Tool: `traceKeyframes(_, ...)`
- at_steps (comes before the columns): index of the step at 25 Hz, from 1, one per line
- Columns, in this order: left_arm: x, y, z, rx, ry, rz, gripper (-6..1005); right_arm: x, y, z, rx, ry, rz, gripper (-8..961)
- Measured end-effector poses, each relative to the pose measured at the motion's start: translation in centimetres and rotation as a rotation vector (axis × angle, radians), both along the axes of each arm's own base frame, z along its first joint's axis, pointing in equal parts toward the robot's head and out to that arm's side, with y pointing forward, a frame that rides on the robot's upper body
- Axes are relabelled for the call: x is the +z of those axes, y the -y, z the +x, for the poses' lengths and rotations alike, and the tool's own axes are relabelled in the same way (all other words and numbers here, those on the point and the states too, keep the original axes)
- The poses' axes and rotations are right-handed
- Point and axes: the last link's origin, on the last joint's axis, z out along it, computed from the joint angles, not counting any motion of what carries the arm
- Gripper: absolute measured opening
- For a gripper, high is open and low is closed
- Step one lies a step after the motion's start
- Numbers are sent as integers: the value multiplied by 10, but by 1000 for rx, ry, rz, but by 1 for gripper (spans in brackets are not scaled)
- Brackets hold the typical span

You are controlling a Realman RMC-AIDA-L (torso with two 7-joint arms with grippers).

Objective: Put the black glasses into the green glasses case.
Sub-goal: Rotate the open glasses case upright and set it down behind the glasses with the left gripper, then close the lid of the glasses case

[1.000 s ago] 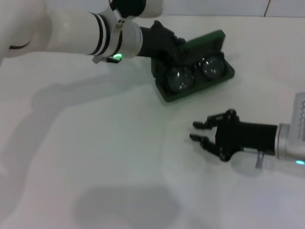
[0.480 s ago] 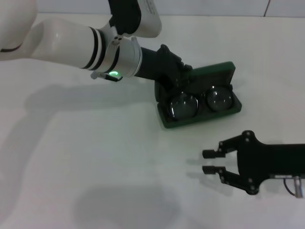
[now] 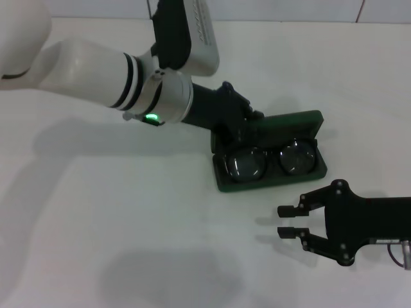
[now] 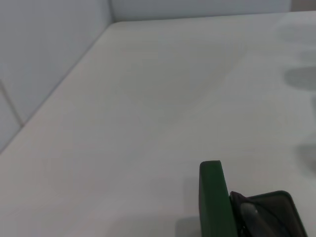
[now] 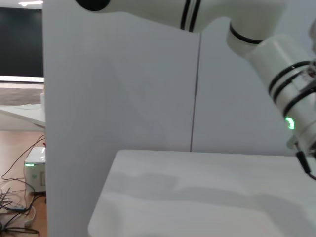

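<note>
The green glasses case lies open on the white table, lid raised at its far side. The black glasses lie inside it, lenses up. My left gripper is at the case's left end, shut on its edge. In the left wrist view the case's green lid edge and part of the glasses show. My right gripper is open and empty, low over the table just in front of the case, fingers pointing left.
The white table spreads to the left and front of the case. A white wall stands behind the table. My left arm reaches across the far left part of the table.
My left gripper and the case with the glasses have shifted toward the front and right. My right gripper has drawn back toward the front right, still open.
</note>
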Motion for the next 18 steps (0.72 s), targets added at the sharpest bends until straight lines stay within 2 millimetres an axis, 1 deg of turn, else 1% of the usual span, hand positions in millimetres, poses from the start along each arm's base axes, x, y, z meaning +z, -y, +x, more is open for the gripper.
traceKeyframes(5, -2, 4, -3, -5, -10, -14, 211, -1, -1, 2, -30, 12, -4, 264)
traceKeyframes(10, 2, 5, -4, -9, 28, 5, 475, -6, -4, 5, -56, 31, 22, 265)
traceKeyframes(15, 12, 11, -1, -19, 146, 51, 506, -9, -11, 8, -92, 56, 75, 266)
traceKeyframes(18, 21, 12, 1, 9, 239, 83, 524, -10, -14, 7, -99, 63, 93, 267)
